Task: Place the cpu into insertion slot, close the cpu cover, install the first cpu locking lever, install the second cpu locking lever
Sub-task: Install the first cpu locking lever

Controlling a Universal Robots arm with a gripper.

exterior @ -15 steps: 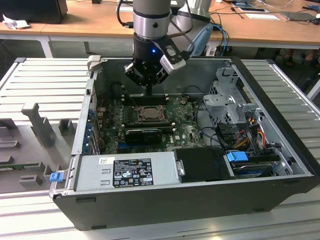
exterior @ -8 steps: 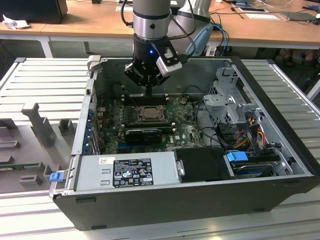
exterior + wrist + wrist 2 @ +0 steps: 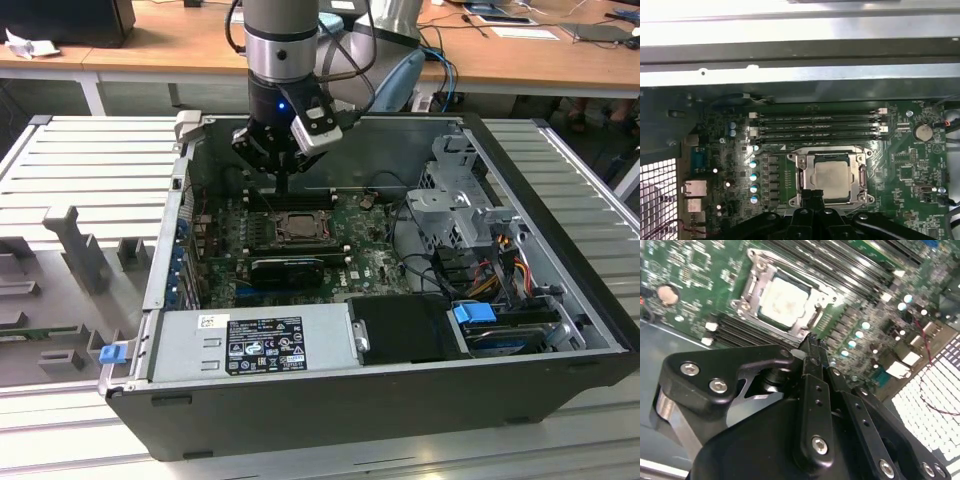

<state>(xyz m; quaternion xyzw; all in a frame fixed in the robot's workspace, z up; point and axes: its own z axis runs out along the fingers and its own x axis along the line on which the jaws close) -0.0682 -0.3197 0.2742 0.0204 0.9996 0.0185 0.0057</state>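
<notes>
- Your arm reaches down into an open computer case [image 3: 560,330] that lies on its side on a ribbed grey table [image 3: 90,170]. The case walls stand around the green circuit board [image 3: 372,262].
- Long black memory slots [image 3: 815,125] run just beside the insertion slot [image 3: 826,149], between it and the case's far wall in the exterior view.
- A long black card [image 3: 290,268] lies just beside the socket on the nearer side, with the grey power supply box [image 3: 250,340] beyond it.
- A metal drive cage [image 3: 455,200] and a bundle of cables [image 3: 490,270] sit well apart, toward the exterior view's right.
- A coin battery [image 3: 923,131] and a row of small capacitors [image 3: 754,175] flank the socket on the board.
- The cpu [image 3: 832,175] lies flat in the insertion slot, pale metal face up. It is square, so it has no long axis, and its edges run parallel to the memory slots.
- The cpu cover [image 3: 801,175] lies flat over it, and the chip's face shows through the window.
- Your gripper [image 3: 812,341] points straight down with its fingers pressed together and nothing between them.
- The fingertips hang above the socket, apart from the cover and the chip.
</notes>
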